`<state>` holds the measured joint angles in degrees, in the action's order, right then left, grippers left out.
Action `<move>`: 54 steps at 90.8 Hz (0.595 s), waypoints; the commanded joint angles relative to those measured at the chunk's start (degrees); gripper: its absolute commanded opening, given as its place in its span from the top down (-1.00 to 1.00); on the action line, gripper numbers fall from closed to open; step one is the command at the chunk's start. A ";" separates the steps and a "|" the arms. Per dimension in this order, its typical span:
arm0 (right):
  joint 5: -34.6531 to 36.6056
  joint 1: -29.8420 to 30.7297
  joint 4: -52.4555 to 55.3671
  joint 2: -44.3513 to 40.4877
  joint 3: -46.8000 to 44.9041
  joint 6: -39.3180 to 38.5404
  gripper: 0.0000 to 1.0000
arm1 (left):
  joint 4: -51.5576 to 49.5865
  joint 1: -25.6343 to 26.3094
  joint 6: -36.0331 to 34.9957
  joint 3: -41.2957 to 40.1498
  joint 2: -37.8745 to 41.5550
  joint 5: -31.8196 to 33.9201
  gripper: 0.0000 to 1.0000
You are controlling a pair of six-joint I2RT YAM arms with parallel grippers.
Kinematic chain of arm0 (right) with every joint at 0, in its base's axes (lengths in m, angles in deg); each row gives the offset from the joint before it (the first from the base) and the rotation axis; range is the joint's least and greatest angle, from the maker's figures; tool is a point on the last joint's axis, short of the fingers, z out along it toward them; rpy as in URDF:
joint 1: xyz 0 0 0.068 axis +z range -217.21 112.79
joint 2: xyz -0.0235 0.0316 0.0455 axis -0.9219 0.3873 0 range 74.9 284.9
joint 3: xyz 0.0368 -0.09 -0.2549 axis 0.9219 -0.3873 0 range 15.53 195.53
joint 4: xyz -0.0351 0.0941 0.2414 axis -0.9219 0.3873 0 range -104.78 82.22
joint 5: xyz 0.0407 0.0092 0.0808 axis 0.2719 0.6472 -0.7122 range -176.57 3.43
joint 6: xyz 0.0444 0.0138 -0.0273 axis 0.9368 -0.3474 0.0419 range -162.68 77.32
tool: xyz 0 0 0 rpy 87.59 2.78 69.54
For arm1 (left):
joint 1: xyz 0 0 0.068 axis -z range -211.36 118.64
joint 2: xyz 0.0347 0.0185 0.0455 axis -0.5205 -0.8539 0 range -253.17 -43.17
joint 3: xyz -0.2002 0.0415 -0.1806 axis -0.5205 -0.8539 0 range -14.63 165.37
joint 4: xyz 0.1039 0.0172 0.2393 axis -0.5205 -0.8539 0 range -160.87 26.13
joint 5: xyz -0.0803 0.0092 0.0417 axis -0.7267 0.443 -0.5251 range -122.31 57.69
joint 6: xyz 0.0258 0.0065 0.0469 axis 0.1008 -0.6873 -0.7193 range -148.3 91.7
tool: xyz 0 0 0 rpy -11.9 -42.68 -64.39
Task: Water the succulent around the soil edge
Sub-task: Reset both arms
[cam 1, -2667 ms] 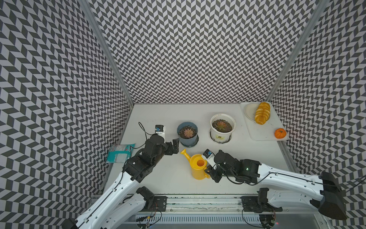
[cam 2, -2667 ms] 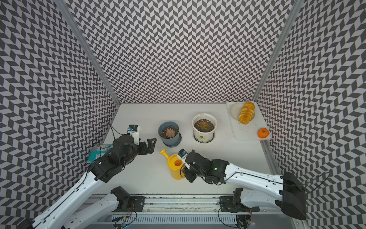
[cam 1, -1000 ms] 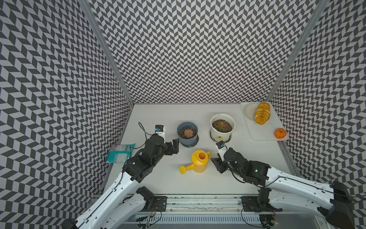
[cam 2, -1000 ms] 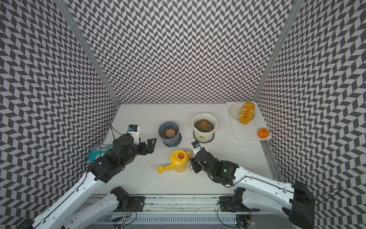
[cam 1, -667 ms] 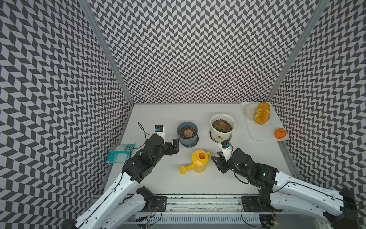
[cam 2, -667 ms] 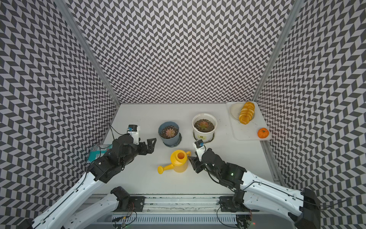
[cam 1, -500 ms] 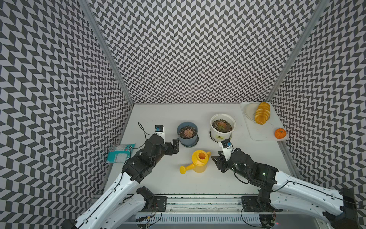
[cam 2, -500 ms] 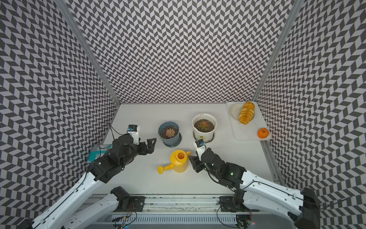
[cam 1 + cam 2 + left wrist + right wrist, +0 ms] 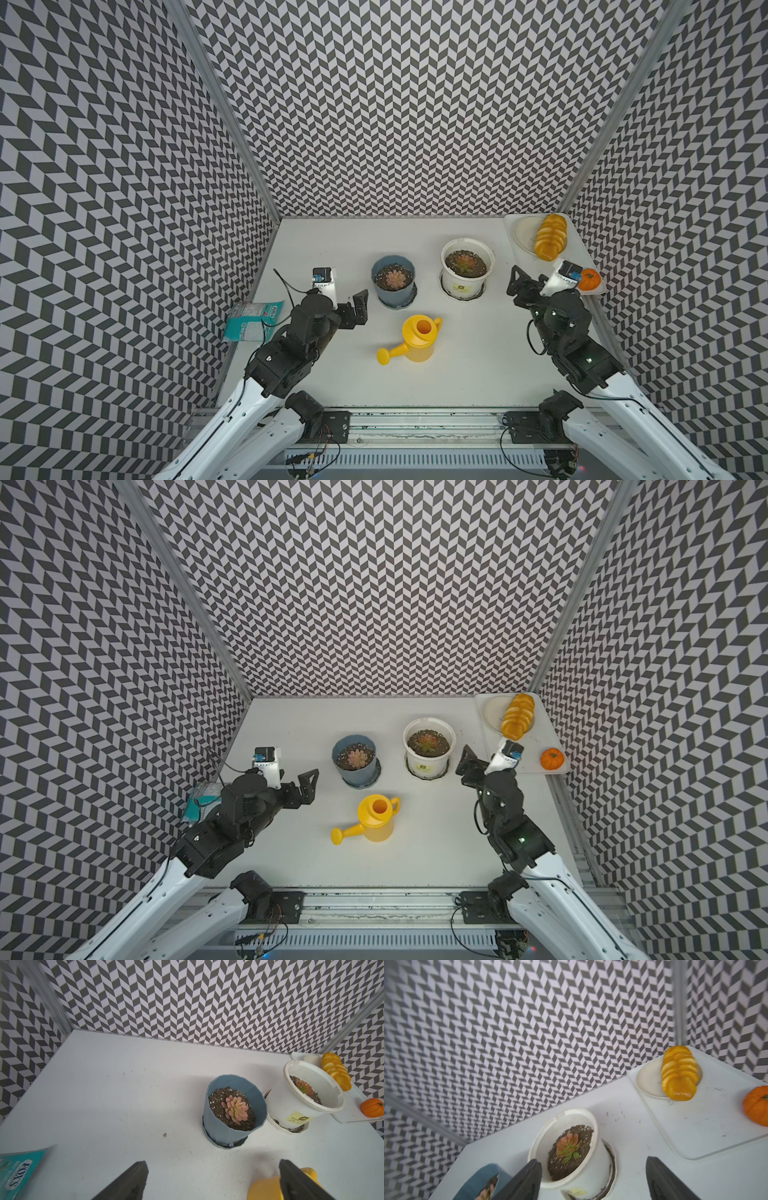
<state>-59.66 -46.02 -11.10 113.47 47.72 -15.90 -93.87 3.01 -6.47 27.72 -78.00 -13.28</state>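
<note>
The succulent [image 9: 392,279] [image 9: 355,757] [image 9: 234,1108], a pale pink rosette, sits in a blue-grey pot mid-table. The soil edge [image 9: 216,1097] is a dark gritty ring inside the rim. A yellow watering can [image 9: 417,336] [image 9: 376,818] stands upright in front of the pot, its spout pointing to the front left, and nothing touches it. My left gripper [image 9: 357,309] [image 9: 213,1164] hovers open to the left of the pot and the can. My right gripper [image 9: 524,286] [image 9: 593,1161] is open and empty, well to the right of the can, near the tray.
A white pot [image 9: 467,266] [image 9: 571,1153] with a darker red-green rosette stands right of the blue-grey one. At the back right a white tray [image 9: 536,754] carries a plate, an orange sliced loaf [image 9: 550,237] and a small orange pumpkin [image 9: 590,279]. A teal packet [image 9: 251,320] lies at the left edge.
My right gripper has opened wider and drawn away from the watering can's handle to the right, toward the tray. The can has been turned, its spout swinging from the back left to the front left. The left arm has moved slightly to the left.
</note>
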 commanded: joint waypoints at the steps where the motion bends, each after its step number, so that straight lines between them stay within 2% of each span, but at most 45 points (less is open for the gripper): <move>1: -4.13 -10.05 -8.49 1.12 -4.23 3.47 -0.70 | 5.14 0.17 -2.14 -2.26 4.80 2.91 -1.00; 9: -10.81 -18.19 -12.12 1.88 -8.03 6.21 -0.74 | 8.41 0.17 -3.61 -4.94 11.29 4.05 -1.00; 16: -13.49 -21.78 -13.13 2.19 -10.09 8.30 -0.78 | 11.31 0.17 -5.46 -7.74 16.25 4.67 -1.00; 30: -13.08 -22.03 -13.72 0.80 -11.99 8.39 -1.00 | 15.35 0.20 -9.10 -12.57 24.25 7.24 -1.00; 42: -14.67 -22.03 -12.34 -0.66 -11.50 6.63 -1.00 | 17.07 0.26 -10.27 -14.79 27.51 10.11 -1.00; 54: -17.10 -22.03 -14.44 -0.19 -12.36 5.28 -0.99 | 17.41 0.27 -10.82 -14.35 26.73 11.13 -1.00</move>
<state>-73.67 -67.77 -20.84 113.38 35.50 -9.03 -79.84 3.11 -15.28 13.10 -51.05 -4.58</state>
